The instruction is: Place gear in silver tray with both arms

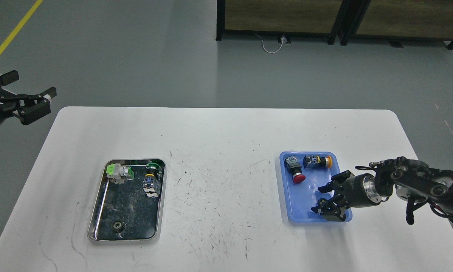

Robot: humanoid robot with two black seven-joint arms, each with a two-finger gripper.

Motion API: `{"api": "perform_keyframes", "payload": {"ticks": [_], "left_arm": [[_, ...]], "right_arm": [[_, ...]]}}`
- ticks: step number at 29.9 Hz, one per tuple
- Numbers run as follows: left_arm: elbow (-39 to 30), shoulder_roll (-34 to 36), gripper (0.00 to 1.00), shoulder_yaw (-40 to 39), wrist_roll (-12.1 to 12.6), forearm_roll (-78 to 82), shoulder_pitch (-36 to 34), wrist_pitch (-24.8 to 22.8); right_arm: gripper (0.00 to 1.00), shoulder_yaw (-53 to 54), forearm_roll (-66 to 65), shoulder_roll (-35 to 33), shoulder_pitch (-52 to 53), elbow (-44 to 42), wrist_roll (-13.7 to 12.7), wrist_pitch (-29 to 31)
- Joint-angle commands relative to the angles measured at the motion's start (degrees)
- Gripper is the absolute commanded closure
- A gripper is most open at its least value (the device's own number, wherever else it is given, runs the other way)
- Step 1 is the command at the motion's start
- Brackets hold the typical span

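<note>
The silver tray (pixel 128 209) lies on the left of the white table. It holds a small dark gear (pixel 118 226) near its front edge and two push-button switches at its back. My right gripper (pixel 319 199) is low over the front right corner of the blue tray (pixel 301 206). Its fingers (pixel 326 187) stand apart on either side of a small dark round part (pixel 322 205), which they partly hide. My left gripper (pixel 35 84) is open and empty in the air beyond the table's far left corner.
The blue tray also holds a red mushroom button (pixel 295 170) and a yellow-capped button (pixel 317 161) at its back. A green switch (pixel 118 172) and a green, yellow and blue button (pixel 151 178) lie in the silver tray. Dark cabinets (pixel 287 19) stand behind.
</note>
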Motion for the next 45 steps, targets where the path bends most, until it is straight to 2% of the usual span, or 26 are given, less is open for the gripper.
{"api": "perform_keyframes", "payload": {"ticks": [1, 3, 9, 19, 23, 31, 35, 40, 45], "left_arm": [[0.00, 0.45, 0.03, 0.00, 0.07, -0.08, -0.04, 0.00], [0.00, 0.53, 0.03, 0.00, 0.07, -0.08, -0.04, 0.00], [0.00, 0.89, 0.03, 0.00, 0.07, -0.08, -0.04, 0.00], [0.00, 1.50, 0.03, 0.00, 0.07, -0.08, -0.04, -0.09], [0.00, 1.68, 0.03, 0.00, 0.07, -0.08, 0.04, -0.09], [-0.09, 1.59, 0.03, 0.79, 0.07, -0.08, -0.04, 0.00], [0.00, 1.06, 0.03, 1.14, 0.15, 0.00, -0.04, 0.00], [0.00, 0.80, 0.03, 1.23, 0.24, 0.09, -0.04, 0.18], [0.00, 0.53, 0.03, 1.23, 0.86, 0.09, -0.04, 0.44]], "right_arm": [[0.34, -0.14, -0.27, -1.27, -0.09, 0.66, -0.06, 0.00], [0.35, -0.14, -0.53, -1.36, -0.09, 0.66, -0.06, 0.00], [0.46, -0.14, -1.06, -1.27, -0.09, 0.66, -0.14, 0.00], [0.74, -0.14, -2.47, -0.74, -0.35, 0.57, -0.15, 0.00], [0.81, 0.04, -2.47, -0.83, -0.35, 0.57, -0.06, 0.00], [0.82, 4.69, -1.33, -3.73, 2.10, 4.44, 0.65, 0.00], [0.81, 3.47, -0.36, -2.24, 7.11, 4.44, 0.65, 0.00], [0.80, -6.27, 1.04, 6.79, 17.20, 2.34, 0.73, 0.00], [0.80, -12.17, 2.80, 17.43, 22.75, -1.62, 0.65, 0.00]]}}
